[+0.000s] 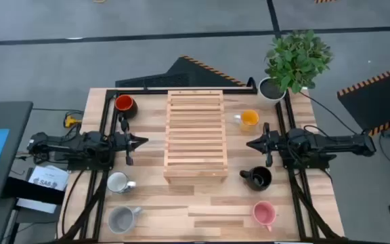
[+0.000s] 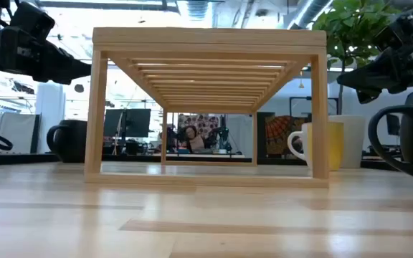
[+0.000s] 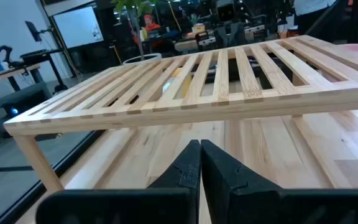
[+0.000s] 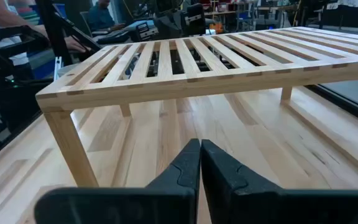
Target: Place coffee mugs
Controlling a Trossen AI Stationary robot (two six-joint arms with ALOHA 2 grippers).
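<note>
Centrally, a slatted wooden rack [image 1: 195, 137] stands on the table [image 1: 208, 220]. Left gripper [image 1: 141, 142] hovers left of the rack, fingers clenched together, holding nothing. Right gripper [image 1: 250, 144] hovers right of the rack, likewise clenched and empty. Left of the rack: red-orange mug [image 1: 124, 104] at upper left, white mug [image 1: 118, 182] and grey mug [image 1: 122, 218] below. Right of the rack: yellow-orange mug [image 1: 248, 118], black mug [image 1: 258, 178], pink mug [image 1: 264, 213]. A potted plant [image 1: 294, 59] stands at the upper right corner.
</note>
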